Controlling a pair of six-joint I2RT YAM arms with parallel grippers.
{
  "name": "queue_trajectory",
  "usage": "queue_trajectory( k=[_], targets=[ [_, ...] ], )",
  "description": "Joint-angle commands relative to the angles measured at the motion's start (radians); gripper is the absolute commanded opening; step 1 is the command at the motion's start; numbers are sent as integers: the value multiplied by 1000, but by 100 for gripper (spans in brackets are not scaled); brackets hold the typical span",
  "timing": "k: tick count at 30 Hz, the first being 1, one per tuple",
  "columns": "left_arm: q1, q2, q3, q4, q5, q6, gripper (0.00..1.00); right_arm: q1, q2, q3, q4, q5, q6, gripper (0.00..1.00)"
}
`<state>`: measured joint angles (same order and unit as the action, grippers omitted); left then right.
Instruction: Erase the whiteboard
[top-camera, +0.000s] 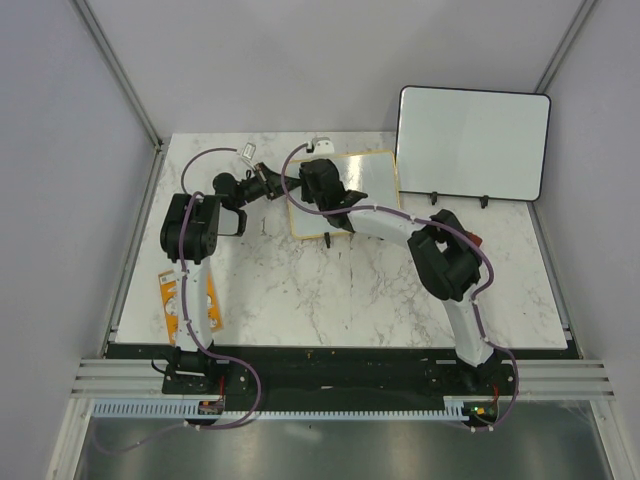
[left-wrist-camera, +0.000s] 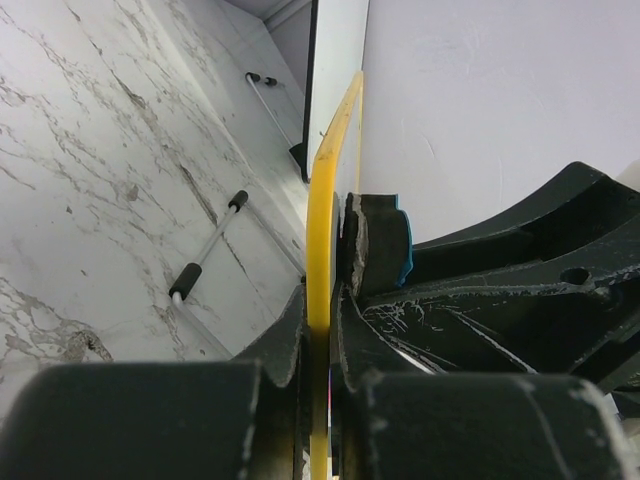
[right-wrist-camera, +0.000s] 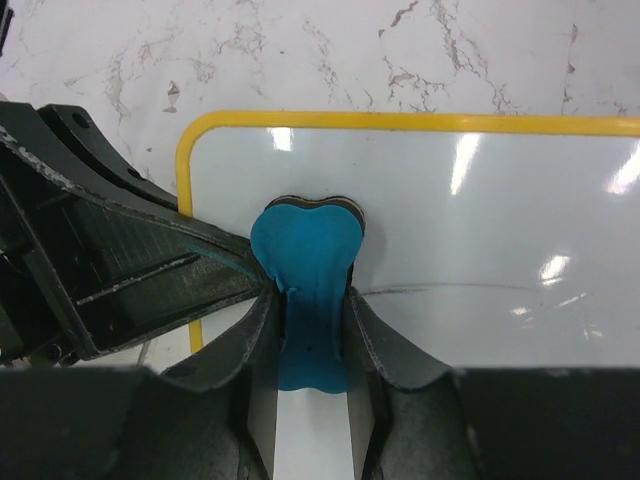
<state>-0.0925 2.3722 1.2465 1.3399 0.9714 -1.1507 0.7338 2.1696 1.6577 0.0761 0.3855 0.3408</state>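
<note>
The right gripper (right-wrist-camera: 312, 318) pinches a blue eraser (right-wrist-camera: 305, 245) against the whiteboard (right-wrist-camera: 480, 230), which sits at the table's 12 o'clock. The left gripper (left-wrist-camera: 318, 310) clamps its yellow frame (9 o'clock edge). A larger black-framed board (top-camera: 472, 142) stands at 2 o'clock and an orange packet (top-camera: 172, 300) lies at 8, on the marble table (top-camera: 330, 290).

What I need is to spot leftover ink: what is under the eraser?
The whiteboard: around the eraser its surface shows bare white, but for a thin grey line running right from it. The patch beneath the eraser is covered, so it cannot be checked.
</note>
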Motion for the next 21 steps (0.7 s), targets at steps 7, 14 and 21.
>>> queue_trajectory(
  k=[7, 14, 21],
  targets=[
    [-50, -5, -12, 323, 133, 135, 2, -22, -17, -352, -196, 3, 67, 0],
    [-50, -7, -13, 323, 135, 135, 2, -82, -73, -426, -176, 55, 105, 0],
    [-49, -7, -13, 323, 135, 137, 2, -214, -111, -377, -161, 41, 106, 0]
  ],
)
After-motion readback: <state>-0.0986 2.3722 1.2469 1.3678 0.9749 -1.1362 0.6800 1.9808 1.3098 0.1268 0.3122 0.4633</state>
